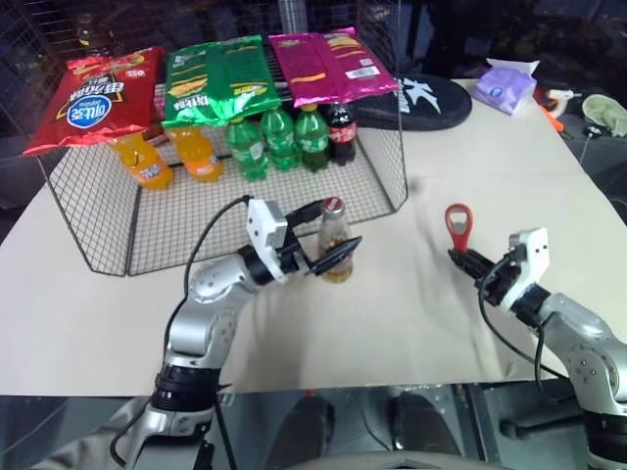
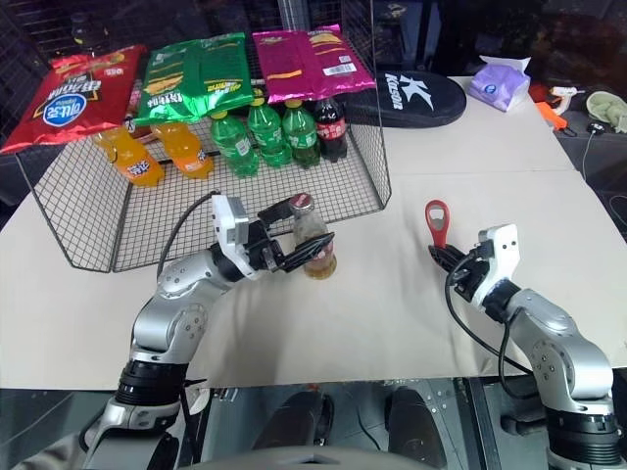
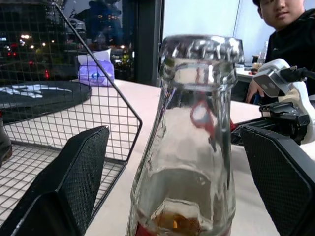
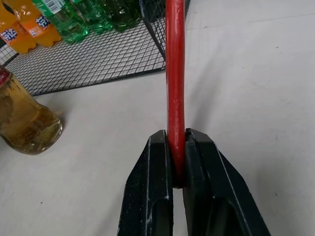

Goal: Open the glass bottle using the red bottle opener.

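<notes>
The glass bottle [image 1: 338, 266] stands upright on the pale table just in front of the wire basket, its crown cap [image 3: 202, 49] on. My left gripper [image 1: 340, 225] is open with one black finger [image 3: 74, 182] on each side of the bottle, a small gap showing beside the glass. To the right, my right gripper [image 1: 462, 258] is shut on the handle of the red bottle opener [image 1: 458, 225], which points upward with its loop head on top. Seen from the right wrist, the opener [image 4: 175, 73] stands edge-on between the closed fingers, and the bottle [image 4: 24, 123] is off to one side.
A wire basket [image 1: 387, 186] stands behind the bottle, holding orange, green and dark plastic soda bottles, with chip bags [image 1: 216, 78] across its top. A black bag [image 1: 421, 98] and a tissue packet [image 1: 507, 83] lie at the far right. A person [image 3: 290, 34] is off to the right, beyond my right arm.
</notes>
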Available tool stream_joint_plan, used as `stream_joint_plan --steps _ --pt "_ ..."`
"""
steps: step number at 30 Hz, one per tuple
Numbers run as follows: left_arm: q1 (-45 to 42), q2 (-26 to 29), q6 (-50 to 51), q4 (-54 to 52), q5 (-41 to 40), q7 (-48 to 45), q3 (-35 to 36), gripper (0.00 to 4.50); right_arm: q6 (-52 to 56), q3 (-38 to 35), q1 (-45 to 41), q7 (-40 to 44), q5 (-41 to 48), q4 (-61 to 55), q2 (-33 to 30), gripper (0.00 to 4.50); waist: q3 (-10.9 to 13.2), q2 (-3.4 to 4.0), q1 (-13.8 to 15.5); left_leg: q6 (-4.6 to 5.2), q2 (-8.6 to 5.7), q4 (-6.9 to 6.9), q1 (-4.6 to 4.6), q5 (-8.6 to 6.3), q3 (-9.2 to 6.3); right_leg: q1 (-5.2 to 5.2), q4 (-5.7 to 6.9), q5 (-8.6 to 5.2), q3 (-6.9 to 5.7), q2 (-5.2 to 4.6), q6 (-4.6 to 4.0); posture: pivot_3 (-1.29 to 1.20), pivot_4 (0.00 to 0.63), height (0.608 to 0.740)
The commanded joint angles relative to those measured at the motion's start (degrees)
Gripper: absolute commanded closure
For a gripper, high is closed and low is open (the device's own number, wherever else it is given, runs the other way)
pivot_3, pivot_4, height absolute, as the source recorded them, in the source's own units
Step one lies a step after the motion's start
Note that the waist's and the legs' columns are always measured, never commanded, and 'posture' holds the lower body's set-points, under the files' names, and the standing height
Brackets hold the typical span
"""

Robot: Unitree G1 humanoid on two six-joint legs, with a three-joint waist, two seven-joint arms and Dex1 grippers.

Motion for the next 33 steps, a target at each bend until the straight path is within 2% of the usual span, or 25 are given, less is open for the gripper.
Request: stream_joint_plan --steps 1,26,27,29,31,33 --pt "-0.8 -0.3 -1.7 -1.1 -0.3 -0.7 -0.1 0.1 -1.3 -0.4 -1.5 0.7 -0.1 -0.1 0.0 4.5 0.0 0.0 0.0 0.0 0.0 0.0 0.0 0.0 0.0 0.0 0.0 0.0 0.0 0.0 0.0 0.0 0.15 0.74" --pt "-0.5 -1.1 -5.4 2.7 1.1 -1.8 -0.4 0.1 -1.9 0.0 -4.8 1.9 -1.5 2.3 0.1 4.5 0.0 0.0 0.0 0.0 0.0 0.0 0.0 0.0 0.0 0.0 0.0 0.0 0.0 0.0 0.0 0.0 0.15 0.74" --pt "-0.5 -1.1 -5.4 2.8 1.0 -1.8 -0.3 0.62 -1.9 0.1 -5.0 1.9 -1.5 2.4 0.1 4.5 0.0 0.0 0.0 0.0 0.0 0.0 0.0 0.0 0.0 0.0 0.0 0.0 0.0 0.0 0.0 0.0 0.15 0.74" --pt "-0.7 -1.2 -5.4 2.9 1.1 -1.9 -0.3 1.27 -2.0 0.1 -5.1 1.9 -1.6 2.5 0.2 4.5 0.0 0.0 0.0 0.0 0.0 0.0 0.0 0.0 0.0 0.0 0.0 0.0 0.0 0.0 0.0 0.0 0.15 0.74" --pt "-0.7 -1.1 -5.3 2.9 1.1 -2.0 -0.4 2.26 -2.0 0.2 -5.2 1.9 -1.6 2.5 0.3 4.5 0.0 0.0 0.0 0.0 0.0 0.0 0.0 0.0 0.0 0.0 0.0 0.0 0.0 0.0 0.0 0.0 0.15 0.74" --pt "-0.6 -1.1 -5.4 2.9 1.4 -2.1 -0.5 2.28 -2.1 0.2 -5.2 1.9 -1.7 2.5 0.4 4.5 0.0 0.0 0.0 0.0 0.0 0.0 0.0 0.0 0.0 0.0 0.0 0.0 0.0 0.0 0.0 0.0 0.15 0.74"
